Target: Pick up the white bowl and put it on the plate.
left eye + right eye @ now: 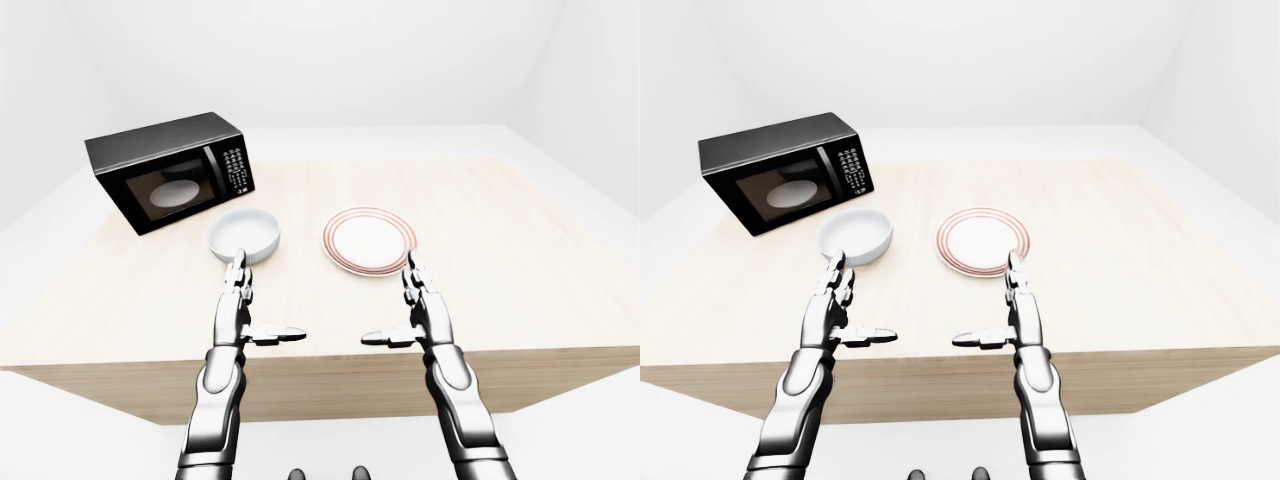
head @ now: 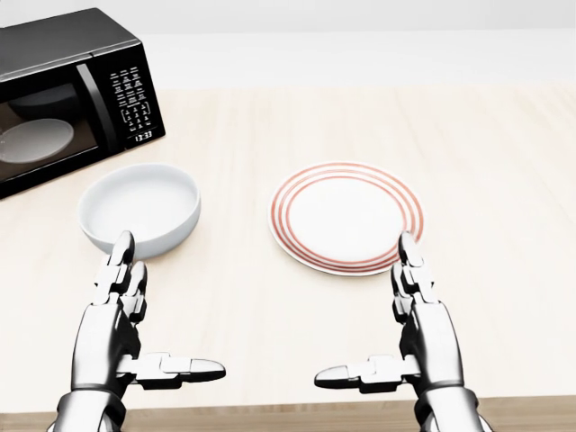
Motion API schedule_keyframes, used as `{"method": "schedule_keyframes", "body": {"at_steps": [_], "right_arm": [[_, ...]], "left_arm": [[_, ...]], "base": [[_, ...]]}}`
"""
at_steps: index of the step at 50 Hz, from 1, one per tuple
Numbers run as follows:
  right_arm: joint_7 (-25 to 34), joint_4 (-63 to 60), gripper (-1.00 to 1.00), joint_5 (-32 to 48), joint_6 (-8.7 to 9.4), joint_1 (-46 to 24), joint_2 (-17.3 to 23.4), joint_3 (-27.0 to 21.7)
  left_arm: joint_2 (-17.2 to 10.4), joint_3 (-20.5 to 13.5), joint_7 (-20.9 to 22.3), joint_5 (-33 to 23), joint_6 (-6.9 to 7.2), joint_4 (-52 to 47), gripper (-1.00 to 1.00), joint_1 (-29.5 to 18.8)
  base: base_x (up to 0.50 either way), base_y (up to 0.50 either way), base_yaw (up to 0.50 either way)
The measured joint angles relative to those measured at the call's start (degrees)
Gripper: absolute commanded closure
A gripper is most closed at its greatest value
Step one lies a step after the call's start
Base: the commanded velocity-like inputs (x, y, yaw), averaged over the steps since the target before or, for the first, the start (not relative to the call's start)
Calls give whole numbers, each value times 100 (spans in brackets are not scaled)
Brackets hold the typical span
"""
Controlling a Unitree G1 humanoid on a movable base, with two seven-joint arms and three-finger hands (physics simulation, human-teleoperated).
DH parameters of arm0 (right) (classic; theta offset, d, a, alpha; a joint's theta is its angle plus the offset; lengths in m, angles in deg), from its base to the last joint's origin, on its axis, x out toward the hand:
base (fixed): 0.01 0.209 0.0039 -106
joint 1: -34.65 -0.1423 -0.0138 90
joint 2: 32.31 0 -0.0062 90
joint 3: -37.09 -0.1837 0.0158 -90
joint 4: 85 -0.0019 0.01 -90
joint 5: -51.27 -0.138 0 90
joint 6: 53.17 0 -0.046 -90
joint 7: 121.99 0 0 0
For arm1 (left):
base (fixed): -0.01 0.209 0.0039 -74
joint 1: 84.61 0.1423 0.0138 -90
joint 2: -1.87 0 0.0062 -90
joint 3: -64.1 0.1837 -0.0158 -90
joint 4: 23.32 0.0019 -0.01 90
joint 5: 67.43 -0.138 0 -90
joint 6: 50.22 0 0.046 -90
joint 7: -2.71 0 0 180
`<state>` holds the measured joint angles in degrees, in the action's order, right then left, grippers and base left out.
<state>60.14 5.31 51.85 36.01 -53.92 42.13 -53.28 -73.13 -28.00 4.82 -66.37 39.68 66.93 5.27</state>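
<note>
The job has not really started. The bowl [image 2: 139, 216] sits on the counter [image 2: 504, 180], just beside the microwave [image 2: 67, 94] and apart from the plate [image 2: 346, 216]. The plate has nothing on it. The left robot hand [image 2: 126, 328] hangs over the counter with its fingers spread wide, and its fingertips [image 2: 123, 243] are well above and short of the bowl. It holds nothing. The right robot hand [image 2: 409, 328] is wide open too, near the plate's edge, and holds nothing. The bowl must be grabbed, lifted, and set on the plate.
</note>
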Motion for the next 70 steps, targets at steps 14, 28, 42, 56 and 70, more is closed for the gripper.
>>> {"method": "schedule_keyframes", "body": {"at_steps": [14,28,42,56,70], "right_arm": [[2,23,-100,29,-36,13,-14,39],[9,-18,-100,47,-18,25,-23,67],[12,-25,-100,57,-9,15,-29,83],[23,14,-100,-45,43,-4,-49,86],[46,54,-100,-101,47,-16,-51,99]], "left_arm": [[-5,-7,4,2,0,1,-100,0],[-8,-10,5,2,0,1,-100,0],[-9,-11,5,3,0,1,-100,0],[-13,-14,4,2,0,1,-100,1],[-9,-12,5,2,0,1,-100,0]], "base": [[0,40,0],[1,41,0],[0,40,0],[0,0,0],[1,0,0]]}}
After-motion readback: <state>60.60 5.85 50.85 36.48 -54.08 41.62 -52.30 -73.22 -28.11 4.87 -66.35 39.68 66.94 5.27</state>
